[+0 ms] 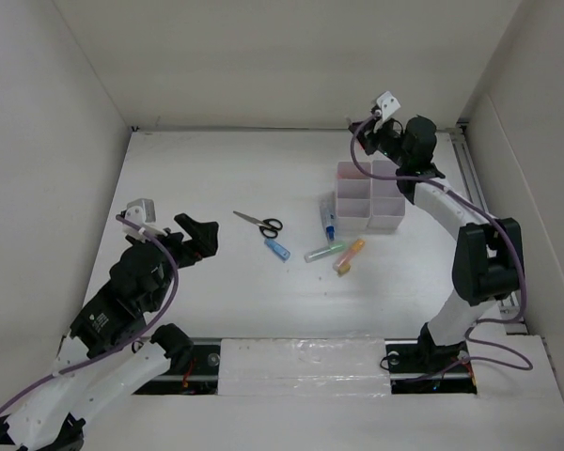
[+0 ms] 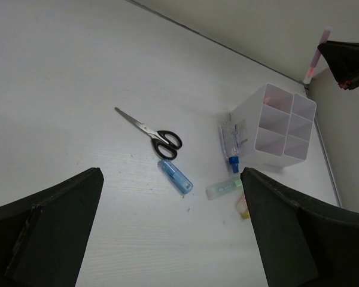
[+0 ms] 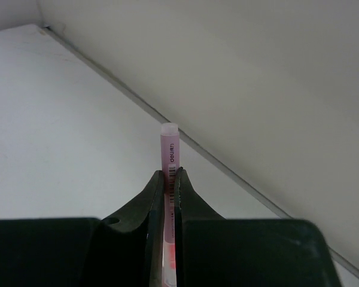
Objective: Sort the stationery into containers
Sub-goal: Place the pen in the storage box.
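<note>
My right gripper [image 3: 169,174] is shut on a thin pink pen [image 3: 169,149] that stands upright between its fingers. In the top view this gripper [image 1: 368,133] hangs just behind the white six-compartment organiser [image 1: 355,171]. The pen also shows in the left wrist view [image 2: 315,57]. On the table lie black-handled scissors [image 1: 259,223], a short blue tube [image 1: 278,249], a green marker [image 1: 320,253], an orange marker [image 1: 350,255] and a blue-capped pen [image 1: 328,216] against the organiser's left wall. My left gripper [image 1: 199,239] is open and empty, left of the scissors [image 2: 154,135].
White walls close in the table at the back and on both sides. A rail runs along the right wall [image 1: 470,178]. The organiser [image 2: 245,116] stands at the back right. The blue tube [image 2: 175,176] and green marker [image 2: 222,188] lie in front of it.
</note>
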Tool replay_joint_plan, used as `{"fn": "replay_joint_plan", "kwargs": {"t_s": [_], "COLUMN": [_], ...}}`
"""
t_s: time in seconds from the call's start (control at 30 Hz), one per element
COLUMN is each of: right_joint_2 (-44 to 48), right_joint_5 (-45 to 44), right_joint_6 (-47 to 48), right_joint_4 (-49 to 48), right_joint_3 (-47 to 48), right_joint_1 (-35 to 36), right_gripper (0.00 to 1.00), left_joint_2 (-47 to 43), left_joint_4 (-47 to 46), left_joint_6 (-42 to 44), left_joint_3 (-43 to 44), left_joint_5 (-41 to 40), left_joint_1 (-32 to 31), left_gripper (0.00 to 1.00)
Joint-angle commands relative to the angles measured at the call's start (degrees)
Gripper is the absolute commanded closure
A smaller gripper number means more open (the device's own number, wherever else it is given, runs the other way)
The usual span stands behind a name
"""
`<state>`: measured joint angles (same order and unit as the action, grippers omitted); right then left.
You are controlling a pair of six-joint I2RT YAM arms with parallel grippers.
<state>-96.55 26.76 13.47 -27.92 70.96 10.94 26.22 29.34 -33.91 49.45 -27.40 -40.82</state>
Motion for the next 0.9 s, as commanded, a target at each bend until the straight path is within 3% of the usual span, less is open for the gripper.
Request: {"fn": "replay_joint_plan", "kwargs": {"t_s": [0.0, 0.87], "right_joint_2": [-2.2, -5.8], "right_joint_5": [16.0, 14.8], "right_joint_6": [-1.1, 1.7], "right_joint_4": [-4.3, -5.7], "right_joint_3": [3.6, -2.8], "right_joint_1": [-1.1, -1.1], "right_gripper": [1.00, 1.00], "left_joint_2": [0.7, 1.7], "left_joint_4": [-2.4, -3.4], "left_joint_6": [1.0, 2.5], "left_joint_3": [-0.1, -0.6], "left_joint_5": [0.6, 2.7], "left_joint_1": [-0.3, -0.3], "left_gripper": [0.00, 0.00]}}
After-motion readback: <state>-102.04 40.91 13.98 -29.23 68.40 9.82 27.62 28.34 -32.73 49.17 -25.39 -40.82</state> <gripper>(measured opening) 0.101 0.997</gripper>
